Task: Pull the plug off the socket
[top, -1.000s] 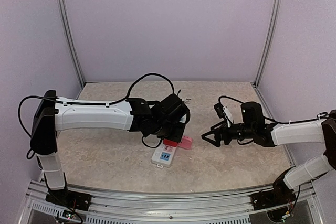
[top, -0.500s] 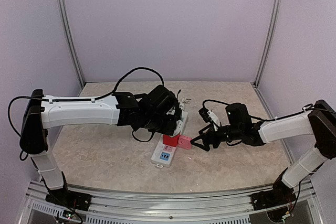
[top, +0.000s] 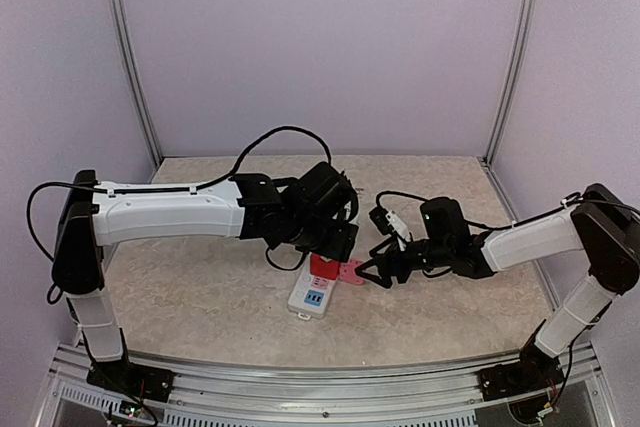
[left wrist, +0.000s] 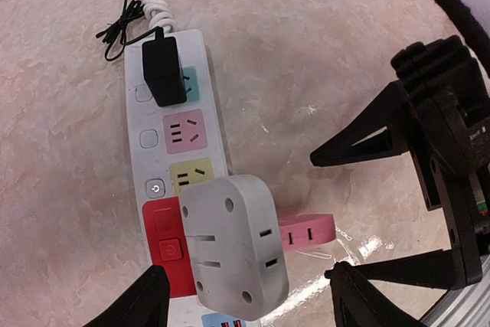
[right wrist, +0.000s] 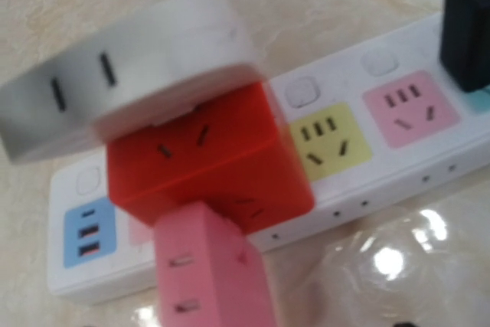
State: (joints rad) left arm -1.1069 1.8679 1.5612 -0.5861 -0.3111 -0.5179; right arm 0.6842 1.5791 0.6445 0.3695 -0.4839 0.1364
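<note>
- Since a second ago the right gripper (top: 370, 273) has edged a little closer to the plug stack, and the left gripper (left wrist: 249, 285) has widened its jaws.
- Left gripper: jaws spread, hanging over the stack with one finger on each side of the white block (left wrist: 233, 246). There is a gap on both sides, so neither finger touches it.
- Right gripper: jaws spread, lying low and reaching in from the right. Its two fingertips (left wrist: 360, 139) flank the free end of the pink block (left wrist: 306, 233), and I see no contact with it.
- White block sits on top of the red plug (right wrist: 207, 162), slightly askew to it.
- Pink block sticks out sideways from the red plug, toward the table's right edge.
- Red plug is seated in the socket (top: 310, 299), near that strip's near end, beside a pink outlet face.
- Socket lies flat around the middle of the table, a little closer to the near edge, with its length running from near to far.
- A black adapter (left wrist: 163, 70) is plugged into the socket's far end, where the white cord (left wrist: 157, 9) lies bundled on the table.
</note>
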